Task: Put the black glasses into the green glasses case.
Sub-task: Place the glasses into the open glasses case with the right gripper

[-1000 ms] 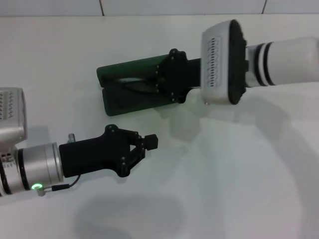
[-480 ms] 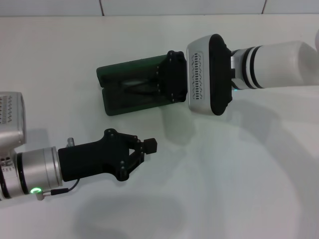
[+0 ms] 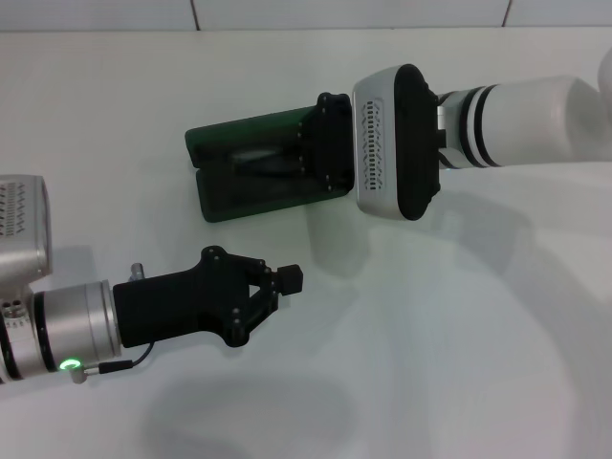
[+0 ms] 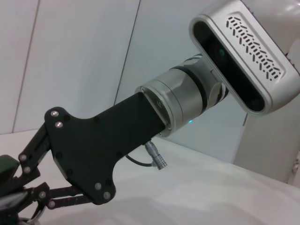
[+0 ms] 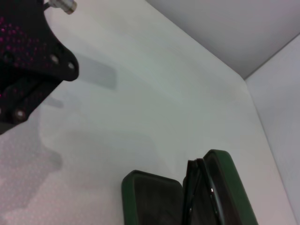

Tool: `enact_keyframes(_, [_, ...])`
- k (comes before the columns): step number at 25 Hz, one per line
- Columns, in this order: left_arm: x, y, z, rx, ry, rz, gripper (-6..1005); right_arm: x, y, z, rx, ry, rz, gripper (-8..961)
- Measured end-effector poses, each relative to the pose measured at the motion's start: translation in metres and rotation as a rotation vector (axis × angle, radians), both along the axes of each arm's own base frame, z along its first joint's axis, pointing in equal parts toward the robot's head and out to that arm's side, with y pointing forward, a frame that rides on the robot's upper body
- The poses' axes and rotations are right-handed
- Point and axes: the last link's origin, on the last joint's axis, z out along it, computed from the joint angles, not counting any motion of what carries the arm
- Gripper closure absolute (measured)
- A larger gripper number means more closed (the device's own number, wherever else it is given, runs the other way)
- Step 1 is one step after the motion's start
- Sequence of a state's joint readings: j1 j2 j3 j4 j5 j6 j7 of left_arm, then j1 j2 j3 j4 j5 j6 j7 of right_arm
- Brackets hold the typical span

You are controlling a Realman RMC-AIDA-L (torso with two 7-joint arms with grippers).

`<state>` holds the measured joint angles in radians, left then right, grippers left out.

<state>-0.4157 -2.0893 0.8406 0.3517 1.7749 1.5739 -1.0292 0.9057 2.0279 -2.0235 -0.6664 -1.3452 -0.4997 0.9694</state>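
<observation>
The green glasses case (image 3: pixel 218 142) lies open at the back of the white table, lid propped up behind its dark-lined base. The black glasses (image 3: pixel 256 164) show as dark thin shapes inside it. In the right wrist view the case (image 5: pixel 234 187) is open and the thin black frame (image 5: pixel 206 187) stands along the hinge between lid and base. My right gripper (image 3: pixel 311 163) reaches in over the right end of the case; it also shows in the left wrist view (image 4: pixel 28 187). My left gripper (image 3: pixel 290 278) is shut and empty, low over the table in front of the case.
The white table (image 3: pixel 430 335) spreads to the front and right of the case. A white wall (image 3: pixel 335 11) runs along the back edge. The left gripper's black body (image 5: pixel 28 70) shows in the right wrist view.
My right wrist has rolled and shifted left, so its gripper sits further over the case's right end. My left arm has hardly moved.
</observation>
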Motion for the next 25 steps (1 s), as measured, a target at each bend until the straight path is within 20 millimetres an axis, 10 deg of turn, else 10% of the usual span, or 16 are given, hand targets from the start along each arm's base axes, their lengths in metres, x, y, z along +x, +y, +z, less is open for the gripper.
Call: enact_keyframes(25, [0.0011, -0.0003, -0.0014, -0.008, 0.006, -0.012, 1000, -0.0096, 0.0001, -0.0022, 0.018, 0.025, 0.0, 757])
